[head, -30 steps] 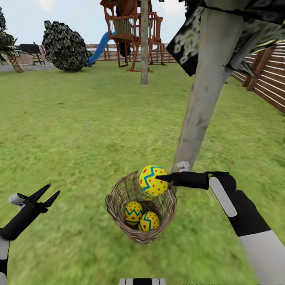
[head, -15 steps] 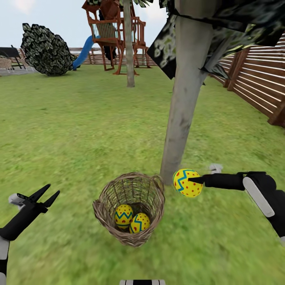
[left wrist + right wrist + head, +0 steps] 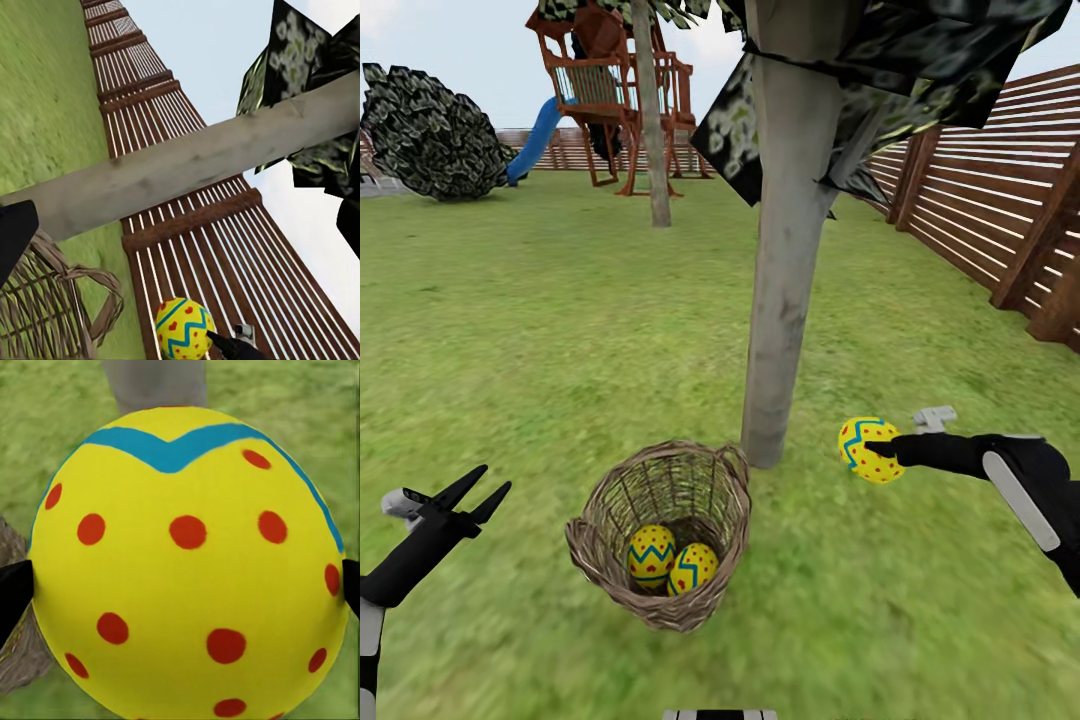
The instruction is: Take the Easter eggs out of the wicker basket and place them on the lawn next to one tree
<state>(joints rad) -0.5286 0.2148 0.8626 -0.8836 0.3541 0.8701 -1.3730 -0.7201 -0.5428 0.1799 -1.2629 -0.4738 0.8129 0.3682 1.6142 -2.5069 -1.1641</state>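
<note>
- Head view: your right gripper (image 3: 882, 452), pinching one egg (image 3: 866, 450), has carried it from over the wicker basket (image 3: 660, 530) to lower right of the tree (image 3: 785, 270).
- Two eggs (image 3: 670, 560) remain inside; your left gripper (image 3: 470, 495) hangs spread.

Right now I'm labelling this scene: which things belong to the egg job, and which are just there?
Job:
- yellow red-dotted egg in right pincer
- two eggs in brown wicker basket
- pale grey tree trunk
- green lawn

Bystanders:
- wooden play set
- slatted fence
- dark bush
</note>
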